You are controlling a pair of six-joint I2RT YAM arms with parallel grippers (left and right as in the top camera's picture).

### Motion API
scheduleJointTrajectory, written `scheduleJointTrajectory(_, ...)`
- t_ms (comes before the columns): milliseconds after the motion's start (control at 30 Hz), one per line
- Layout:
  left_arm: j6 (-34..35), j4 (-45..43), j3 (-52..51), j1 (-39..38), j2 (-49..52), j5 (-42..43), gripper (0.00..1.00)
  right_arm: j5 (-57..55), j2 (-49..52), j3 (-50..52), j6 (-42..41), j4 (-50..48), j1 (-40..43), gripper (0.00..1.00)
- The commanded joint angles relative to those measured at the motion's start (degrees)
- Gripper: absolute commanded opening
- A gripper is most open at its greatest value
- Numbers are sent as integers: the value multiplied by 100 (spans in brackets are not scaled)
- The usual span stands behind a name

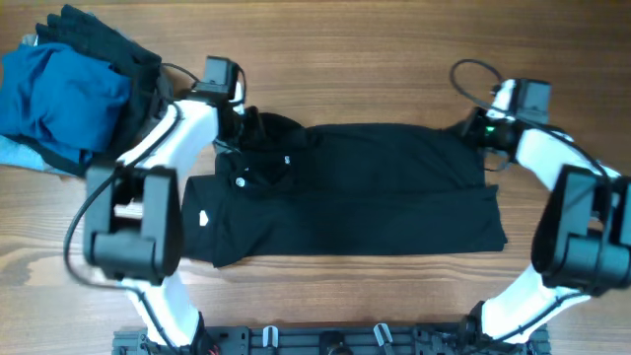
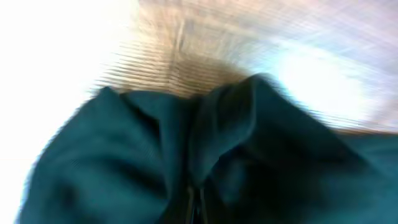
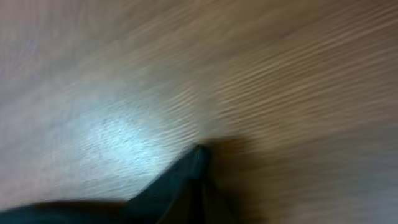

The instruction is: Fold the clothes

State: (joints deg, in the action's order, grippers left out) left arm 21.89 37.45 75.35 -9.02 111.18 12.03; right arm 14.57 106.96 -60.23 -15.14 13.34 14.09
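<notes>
A large black collared shirt (image 1: 375, 197) lies spread across the middle of the wooden table, its collar to the left and a tiny white mark (image 1: 204, 219) near its left edge. My left gripper (image 1: 240, 126) is at the collar end on the shirt's far edge, shut on bunched dark fabric (image 2: 205, 155). My right gripper (image 1: 480, 133) is at the shirt's far right corner, shut on a pointed tip of the fabric (image 3: 186, 177). Both wrist views are blurred by motion.
A pile of other clothes sits at the far left corner: a blue garment (image 1: 59, 99), a black one (image 1: 108, 44) and a pale grey-blue one (image 1: 20, 153) beneath. Bare wooden table (image 1: 394, 59) surrounds the shirt.
</notes>
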Motion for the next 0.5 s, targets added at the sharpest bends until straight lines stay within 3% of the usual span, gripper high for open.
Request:
scheduleJointTrajectory(0,-90,422,140,50,-1106,151,4,166,-767,-205,201,361,232,4)
scheduleJointTrajectory(300,-59,3036,138,50,-1923,245,4,-61,-1032,-203,317,2033,240,4)
scheduleJointTrajectory(467,-92,3609,138,50,-1926,-13,4,-170,-1034,-205,310,2413,315,4)
